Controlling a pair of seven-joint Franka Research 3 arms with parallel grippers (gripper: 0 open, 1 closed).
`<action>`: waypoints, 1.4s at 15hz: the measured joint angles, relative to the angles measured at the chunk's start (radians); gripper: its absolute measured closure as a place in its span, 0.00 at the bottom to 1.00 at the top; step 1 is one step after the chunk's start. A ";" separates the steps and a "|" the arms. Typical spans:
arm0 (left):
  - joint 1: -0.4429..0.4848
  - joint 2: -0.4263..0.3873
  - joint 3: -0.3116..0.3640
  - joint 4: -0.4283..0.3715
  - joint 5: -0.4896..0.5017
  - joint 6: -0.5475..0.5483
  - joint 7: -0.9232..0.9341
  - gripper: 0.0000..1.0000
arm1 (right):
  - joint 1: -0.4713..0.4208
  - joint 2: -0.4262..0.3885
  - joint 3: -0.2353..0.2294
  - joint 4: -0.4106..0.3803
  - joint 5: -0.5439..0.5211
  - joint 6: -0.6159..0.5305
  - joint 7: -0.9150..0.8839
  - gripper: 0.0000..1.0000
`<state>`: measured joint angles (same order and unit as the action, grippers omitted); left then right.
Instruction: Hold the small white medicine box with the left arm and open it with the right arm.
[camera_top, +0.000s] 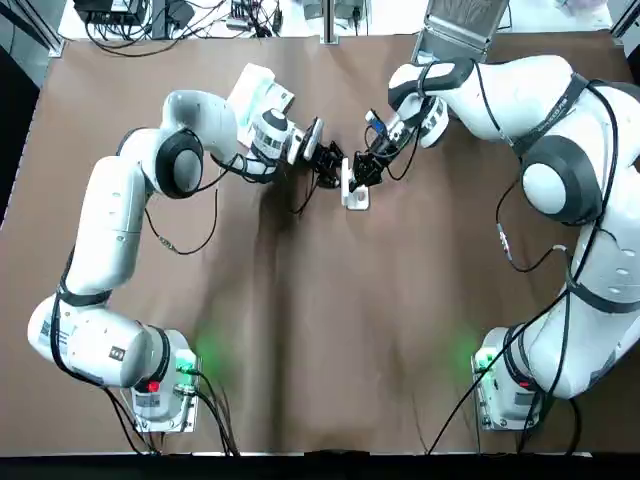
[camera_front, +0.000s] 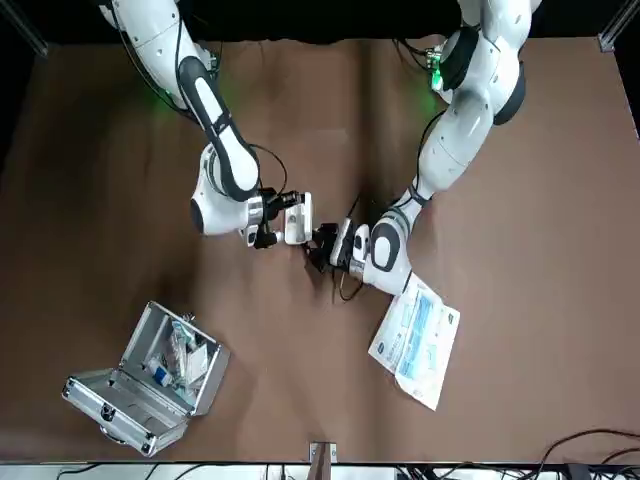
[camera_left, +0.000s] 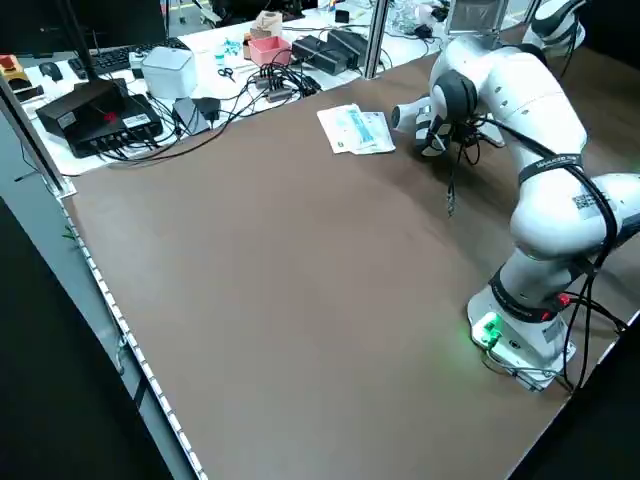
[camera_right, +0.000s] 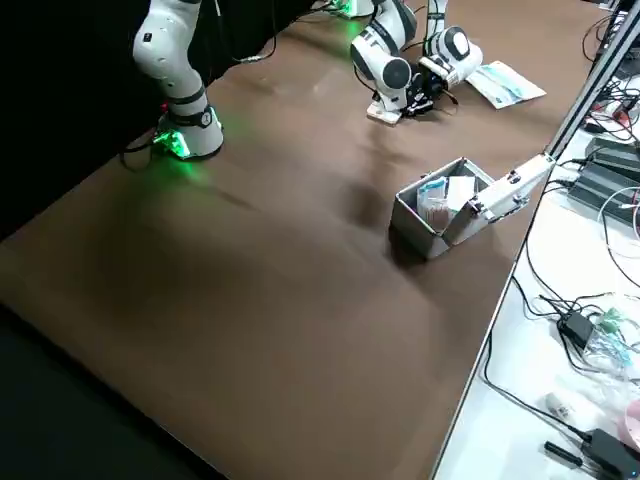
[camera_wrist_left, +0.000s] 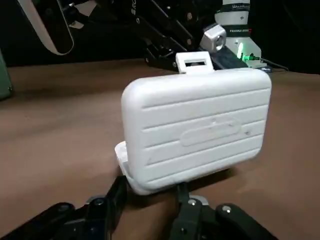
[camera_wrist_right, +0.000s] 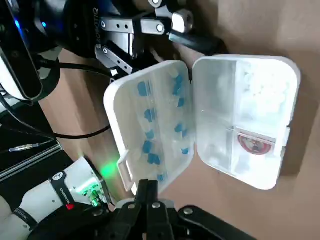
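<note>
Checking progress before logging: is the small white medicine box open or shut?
Open: the medicine box has its two halves swung apart, blue pills showing inside.

The small white medicine box (camera_wrist_right: 240, 120) is held open between both grippers above the brown counter (camera_top: 320, 330), toward the far middle. One half shows divided compartments and a round red-marked piece. The other half stands raised, holding blue and white pieces. Its outer shell is ribbed, with a latch tab on the upper edge.
</note>
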<state>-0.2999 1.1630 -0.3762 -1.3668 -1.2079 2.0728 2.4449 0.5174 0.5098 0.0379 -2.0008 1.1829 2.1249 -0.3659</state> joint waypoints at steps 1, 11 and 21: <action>0.000 0.000 0.000 0.000 0.000 0.000 0.000 0.54 | 0.000 0.000 0.000 0.000 0.000 0.000 0.000 0.99; 0.000 0.000 0.000 0.000 0.000 0.001 0.000 0.53 | -0.001 0.000 -0.002 0.002 0.003 0.002 0.000 0.99; 0.052 -0.023 0.002 0.005 0.057 -0.057 -0.034 0.00 | 0.000 0.000 -0.001 0.022 0.010 0.003 0.000 0.99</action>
<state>-0.2476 1.1400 -0.3738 -1.3618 -1.1514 2.0161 2.4109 0.5176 0.5099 0.0368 -1.9789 1.1927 2.1276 -0.3659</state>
